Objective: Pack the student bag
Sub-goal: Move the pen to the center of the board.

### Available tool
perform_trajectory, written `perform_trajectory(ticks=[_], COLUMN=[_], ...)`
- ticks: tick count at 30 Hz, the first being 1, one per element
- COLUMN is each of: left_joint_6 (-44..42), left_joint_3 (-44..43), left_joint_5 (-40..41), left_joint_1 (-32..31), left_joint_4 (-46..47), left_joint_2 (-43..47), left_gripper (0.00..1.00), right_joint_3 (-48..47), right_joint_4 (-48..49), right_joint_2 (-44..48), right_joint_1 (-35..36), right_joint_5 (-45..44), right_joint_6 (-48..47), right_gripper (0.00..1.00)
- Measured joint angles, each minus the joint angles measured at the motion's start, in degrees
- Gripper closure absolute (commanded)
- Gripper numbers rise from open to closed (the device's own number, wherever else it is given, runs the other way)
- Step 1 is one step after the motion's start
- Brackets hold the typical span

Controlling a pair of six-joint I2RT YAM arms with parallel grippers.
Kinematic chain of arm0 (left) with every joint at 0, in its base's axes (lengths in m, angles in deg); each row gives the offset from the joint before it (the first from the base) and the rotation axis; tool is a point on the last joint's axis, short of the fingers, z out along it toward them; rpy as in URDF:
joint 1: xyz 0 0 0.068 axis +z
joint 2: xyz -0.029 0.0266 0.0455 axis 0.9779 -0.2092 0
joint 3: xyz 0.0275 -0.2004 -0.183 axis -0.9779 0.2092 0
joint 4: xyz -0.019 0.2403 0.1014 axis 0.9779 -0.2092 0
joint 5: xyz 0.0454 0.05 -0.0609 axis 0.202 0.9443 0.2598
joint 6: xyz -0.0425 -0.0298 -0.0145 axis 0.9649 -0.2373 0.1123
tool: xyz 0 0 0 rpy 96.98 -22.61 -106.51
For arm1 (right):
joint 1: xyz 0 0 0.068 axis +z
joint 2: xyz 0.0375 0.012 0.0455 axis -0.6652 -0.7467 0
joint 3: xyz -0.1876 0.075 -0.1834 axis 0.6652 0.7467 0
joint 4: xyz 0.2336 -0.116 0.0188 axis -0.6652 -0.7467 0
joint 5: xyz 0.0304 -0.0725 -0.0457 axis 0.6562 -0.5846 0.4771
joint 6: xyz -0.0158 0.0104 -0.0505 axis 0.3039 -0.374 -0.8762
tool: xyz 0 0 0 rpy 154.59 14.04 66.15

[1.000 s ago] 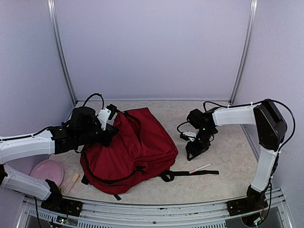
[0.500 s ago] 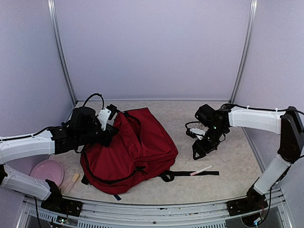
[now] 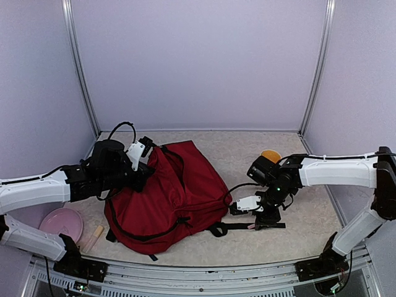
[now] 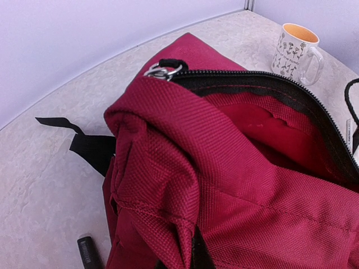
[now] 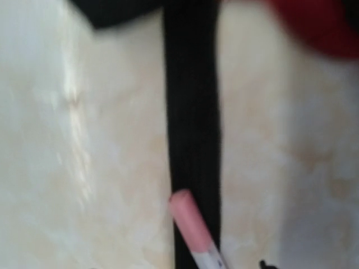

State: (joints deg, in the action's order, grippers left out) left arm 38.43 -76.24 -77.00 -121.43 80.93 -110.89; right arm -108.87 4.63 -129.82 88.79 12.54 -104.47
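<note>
The student bag [image 3: 179, 195], dark red with black straps, lies left of centre with its main zip open [image 4: 269, 84]. My left gripper [image 3: 147, 169] is shut on a bunched fold of the bag's fabric [image 4: 168, 185] at its upper left edge and holds it up. My right gripper [image 3: 260, 219] hangs over the bag's loose black strap [image 5: 190, 112], at the bag's lower right. A pink-capped pen [image 5: 189, 227] lies across that strap, right under the gripper. No finger shows in the blurred right wrist view, and nothing is held.
A white mug [image 3: 270, 155] with an orange inside stands behind the right arm. A pink plate [image 3: 60, 223] and a wooden stick [image 3: 94, 237] lie at the near left. A black cylinder [image 4: 90, 253] rests by the bag.
My right arm has swung from behind the strap toward the near edge and over the pen, uncovering the mug. The left arm and bag have not moved.
</note>
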Motion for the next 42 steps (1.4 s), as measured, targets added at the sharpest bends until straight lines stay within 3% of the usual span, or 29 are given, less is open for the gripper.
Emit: perform_trajectory(ticks=[14, 23, 30, 42], left_joint_6=[-0.7, -0.8, -0.8, -0.9], left_joint_3=[0.0, 0.0, 0.0, 0.0], left_joint_5=[0.2, 0.2, 0.2, 0.2], left_joint_1=[0.0, 0.0, 0.0, 0.0], left_joint_4=[-0.3, -0.4, -0.4, -0.5], left_joint_2=[0.0, 0.0, 0.0, 0.0], left_gripper=[1.00, 1.00, 1.00, 1.00], right_joint_3=[4.1, 4.2, 0.6, -5.7], right_joint_4=[6.5, 9.1, 10.9, 11.4], right_joint_2=[-4.5, -6.8, -10.4, -15.6], right_joint_1=[-1.1, -4.5, -10.6, -15.0], right_joint_5=[-6.8, -8.6, -7.3, -6.4], right_joint_6=[-10.0, -9.0, -1.4, 9.0], right_gripper=[0.63, 0.70, 0.70, 0.68])
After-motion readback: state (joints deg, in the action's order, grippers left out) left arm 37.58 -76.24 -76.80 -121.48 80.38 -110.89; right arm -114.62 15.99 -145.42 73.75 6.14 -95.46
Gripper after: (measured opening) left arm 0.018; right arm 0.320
